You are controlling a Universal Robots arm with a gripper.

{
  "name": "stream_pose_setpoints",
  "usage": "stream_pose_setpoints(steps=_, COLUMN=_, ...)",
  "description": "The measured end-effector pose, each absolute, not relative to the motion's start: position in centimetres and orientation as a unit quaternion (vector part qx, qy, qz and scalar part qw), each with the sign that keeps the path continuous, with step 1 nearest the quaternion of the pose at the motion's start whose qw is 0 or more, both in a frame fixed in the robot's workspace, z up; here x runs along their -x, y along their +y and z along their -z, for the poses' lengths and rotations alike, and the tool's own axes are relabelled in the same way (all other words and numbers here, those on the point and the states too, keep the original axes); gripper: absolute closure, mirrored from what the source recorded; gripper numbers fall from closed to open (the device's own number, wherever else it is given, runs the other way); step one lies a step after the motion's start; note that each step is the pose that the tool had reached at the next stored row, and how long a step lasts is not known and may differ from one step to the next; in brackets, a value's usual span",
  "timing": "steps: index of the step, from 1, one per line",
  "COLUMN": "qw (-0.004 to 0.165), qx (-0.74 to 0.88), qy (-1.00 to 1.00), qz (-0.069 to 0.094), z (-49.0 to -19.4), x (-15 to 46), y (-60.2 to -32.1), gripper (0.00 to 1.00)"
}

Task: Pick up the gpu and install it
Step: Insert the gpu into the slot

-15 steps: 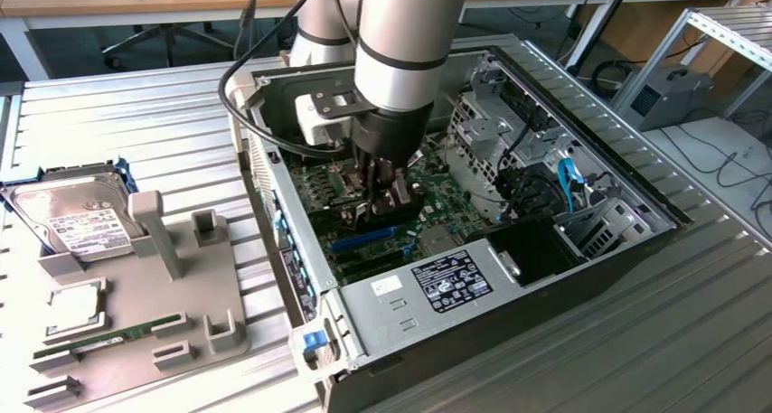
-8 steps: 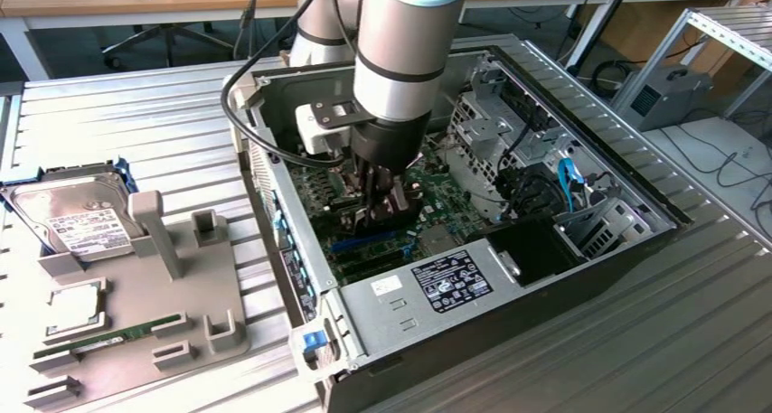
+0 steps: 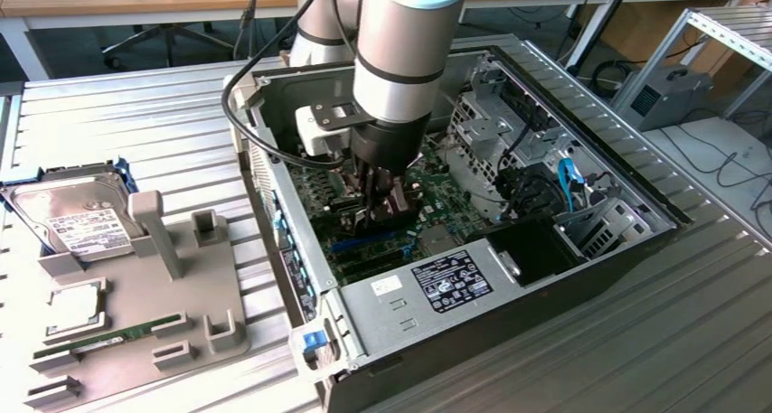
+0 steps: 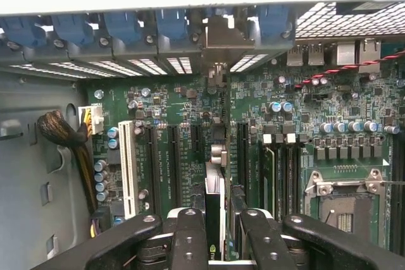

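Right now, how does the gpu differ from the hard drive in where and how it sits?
The gpu stands on edge inside the computer case, held by the gripper; the hard drive stands upright outside it, untouched. The gpu looks thin; the hard drive is boxy, silver, white-labelled. Both are computer parts.

Open computer case point(image 3: 507, 277) lying on the worktop point(image 3: 145, 115); parts holder point(image 3: 145, 314) and hard drive point(image 3: 72, 219) beside it toward the exterior view's left. Tool point(image 3: 376, 210) inside the case, gpu point(image 4: 215, 210) edge-on between its fingers point(image 4: 190, 238) over the motherboard point(image 4: 285, 124).
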State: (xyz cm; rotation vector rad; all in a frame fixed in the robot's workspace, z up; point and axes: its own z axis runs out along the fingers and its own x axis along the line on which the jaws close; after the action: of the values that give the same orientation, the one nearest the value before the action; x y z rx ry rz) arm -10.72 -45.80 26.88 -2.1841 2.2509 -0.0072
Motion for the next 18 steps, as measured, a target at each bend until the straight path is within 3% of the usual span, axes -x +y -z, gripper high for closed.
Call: stream_pose_setpoints(steps=18, qw=0.002, qx=0.7, qy=0.715, qz=0.002, z=-25.7, x=10.7, y=-45.7, gripper=0.74)
